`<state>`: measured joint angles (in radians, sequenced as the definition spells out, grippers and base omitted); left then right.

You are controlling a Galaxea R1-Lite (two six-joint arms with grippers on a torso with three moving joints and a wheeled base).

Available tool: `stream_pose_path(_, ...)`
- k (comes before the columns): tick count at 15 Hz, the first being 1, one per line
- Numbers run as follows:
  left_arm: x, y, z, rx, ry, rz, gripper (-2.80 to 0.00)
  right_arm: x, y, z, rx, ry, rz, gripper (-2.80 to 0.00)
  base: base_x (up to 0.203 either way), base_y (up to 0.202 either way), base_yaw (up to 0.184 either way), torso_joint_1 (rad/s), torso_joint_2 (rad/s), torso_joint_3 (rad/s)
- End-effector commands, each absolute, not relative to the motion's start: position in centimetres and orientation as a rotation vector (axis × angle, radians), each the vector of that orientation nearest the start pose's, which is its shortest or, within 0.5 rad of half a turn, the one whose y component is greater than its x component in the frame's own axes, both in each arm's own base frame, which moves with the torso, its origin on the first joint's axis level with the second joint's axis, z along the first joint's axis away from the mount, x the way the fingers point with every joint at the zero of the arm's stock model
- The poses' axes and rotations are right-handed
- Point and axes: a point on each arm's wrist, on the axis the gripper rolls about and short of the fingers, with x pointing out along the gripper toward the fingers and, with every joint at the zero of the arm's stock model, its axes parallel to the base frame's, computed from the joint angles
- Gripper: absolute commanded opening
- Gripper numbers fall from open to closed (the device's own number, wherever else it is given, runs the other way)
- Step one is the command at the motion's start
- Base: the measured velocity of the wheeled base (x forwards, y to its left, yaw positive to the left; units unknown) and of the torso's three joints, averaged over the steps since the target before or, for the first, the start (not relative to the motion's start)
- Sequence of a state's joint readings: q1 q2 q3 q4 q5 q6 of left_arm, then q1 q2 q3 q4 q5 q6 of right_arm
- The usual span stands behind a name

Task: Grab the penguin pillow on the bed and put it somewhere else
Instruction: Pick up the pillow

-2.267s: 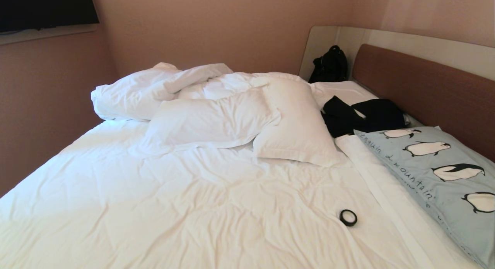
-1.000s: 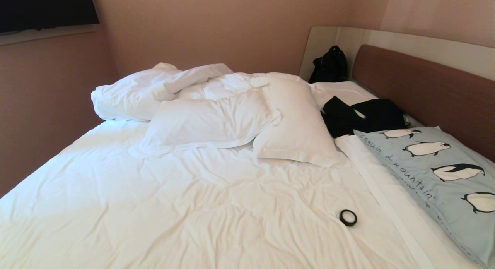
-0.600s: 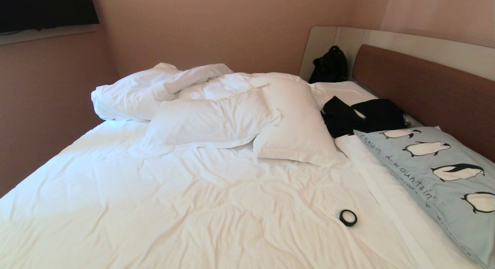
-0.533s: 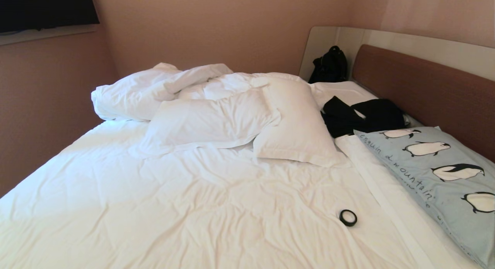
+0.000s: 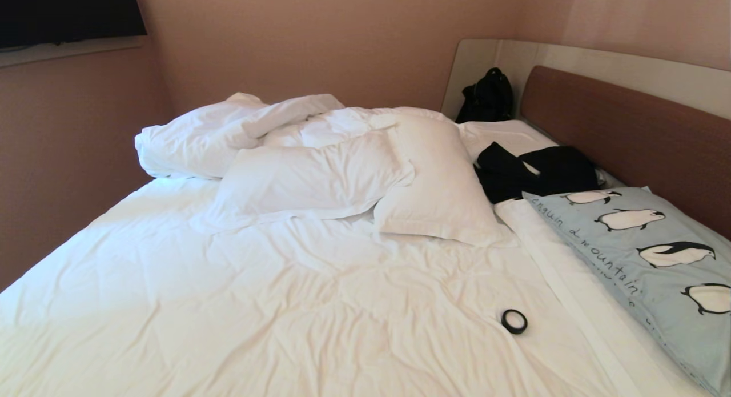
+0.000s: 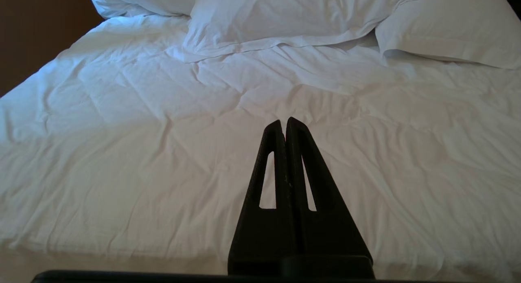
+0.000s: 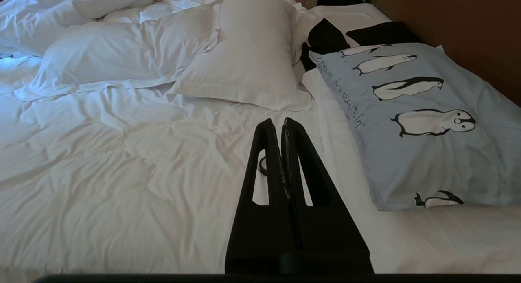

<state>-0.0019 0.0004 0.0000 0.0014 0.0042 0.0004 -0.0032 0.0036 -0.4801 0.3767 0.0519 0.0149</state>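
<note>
The rectangular pale blue-grey penguin pillow point(image 5: 645, 260), printed with black-and-white penguins and dark script, is observed lying flat at the right side of the large white-sheeted bed point(image 5: 285, 305), against the brown wooden headboard point(image 5: 634, 134). A black garment point(image 5: 537, 171) is noted just beyond it, and a small black ring point(image 5: 514, 321) on the duvet nearby. The left gripper point(image 6: 285, 124) and the right gripper point(image 7: 281, 124) are held above the bedding, apart from the pillow; both sets of jaws are pressed together and empty.
</note>
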Motion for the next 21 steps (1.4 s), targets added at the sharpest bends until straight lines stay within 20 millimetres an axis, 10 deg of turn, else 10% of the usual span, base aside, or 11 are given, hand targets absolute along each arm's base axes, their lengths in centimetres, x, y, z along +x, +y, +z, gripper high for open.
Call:
stream_pose_path(1,-2.3,0.0,7.5,0.0,0.003,0.003,-2.8,-7.1,0.1,15.4,0.012,-0.114,0.048,-2.8,0.0,0.0,0.0,0.0,0.0,0.0)
stream_pose_path(21,-2.3,0.0,7.5,0.006,0.003,0.003,-2.8,-2.4,0.1,8.7,-0.067,-0.077,0.053,-2.8,0.0,0.0,0.0,0.0,0.0,0.0)
